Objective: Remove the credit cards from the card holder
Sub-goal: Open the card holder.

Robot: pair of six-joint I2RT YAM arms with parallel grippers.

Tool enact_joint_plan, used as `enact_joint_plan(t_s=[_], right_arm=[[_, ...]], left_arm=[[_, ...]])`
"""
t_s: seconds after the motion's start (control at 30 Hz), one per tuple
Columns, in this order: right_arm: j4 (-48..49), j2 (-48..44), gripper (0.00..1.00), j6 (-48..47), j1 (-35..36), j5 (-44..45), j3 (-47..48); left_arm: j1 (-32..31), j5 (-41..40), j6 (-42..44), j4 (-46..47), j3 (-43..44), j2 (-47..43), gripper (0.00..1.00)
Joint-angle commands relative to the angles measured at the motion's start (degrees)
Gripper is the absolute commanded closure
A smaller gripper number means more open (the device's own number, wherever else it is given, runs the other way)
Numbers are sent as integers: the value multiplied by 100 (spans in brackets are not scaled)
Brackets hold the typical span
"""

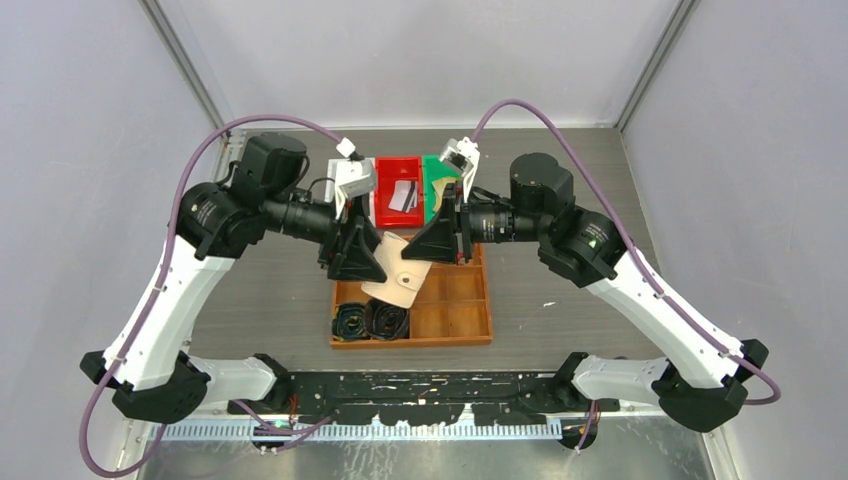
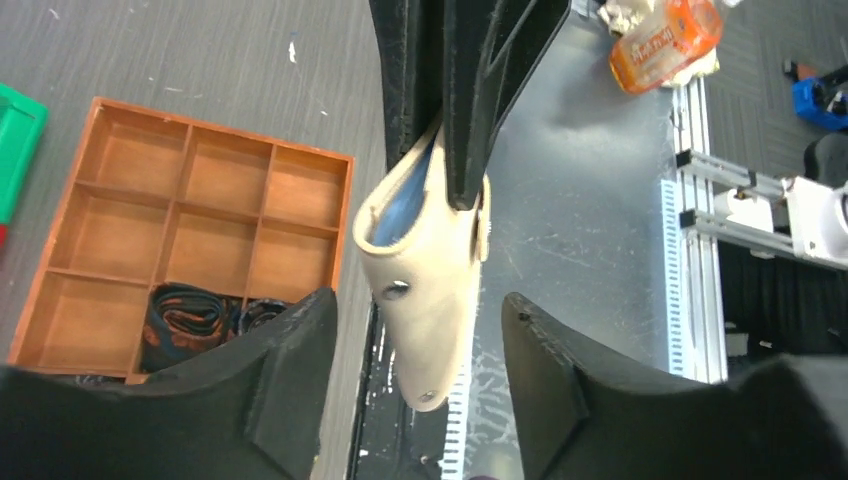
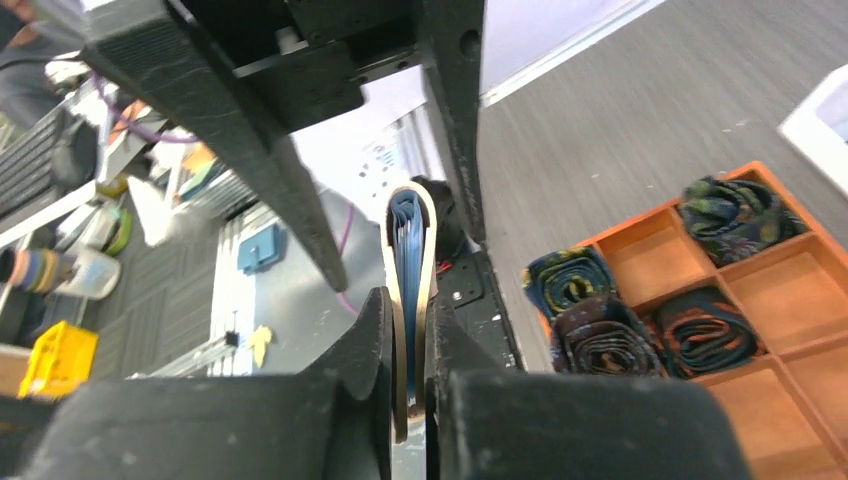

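My right jaws pinch the card holder [image 2: 430,280] by one edge; it hangs folded between my spread left jaws, touching neither. I'd hold that pinch firm and close the left on one flap only, so the blue pockets [image 2: 398,210] spread open

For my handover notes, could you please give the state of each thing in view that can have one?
card holder: folded, held in the air.
right claw: shut on the card holder.
left claw: open, fingers either side of the card holder, not touching it.
neckties: coiled, in the wooden tray.
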Motion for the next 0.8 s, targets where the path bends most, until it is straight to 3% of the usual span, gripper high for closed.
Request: enact_joint_plan(t_s=[0.0, 0.2, 0.23, 0.4, 0.53, 0.63, 0.77], right_arm=[[565, -192, 99, 188, -210, 855, 128], [1279, -524, 100, 586, -597, 1069, -205], [1365, -536, 99, 650, -594, 1058, -240], [1638, -358, 99, 885, -605, 855, -286], [1714, -218, 99, 962, -600, 703, -218], [1679, -139, 100, 951, -600, 756, -145], [1619, -21, 100, 947, -607, 993, -90]], left_arm=[[349, -24, -975, 949, -241, -266, 33], [1221, 721, -2040, 1572, -903, -370, 31], [1293, 822, -2190, 1680, -974, -353, 26], [1337, 861, -2819, 2527, -1316, -428, 25], [1337, 830, -2772, 2596, -1311, -365, 25], [1336, 893, -2830, 2745, -1324, -389, 30], [1337, 937, -2835, 2701, -1358, -386, 49]])
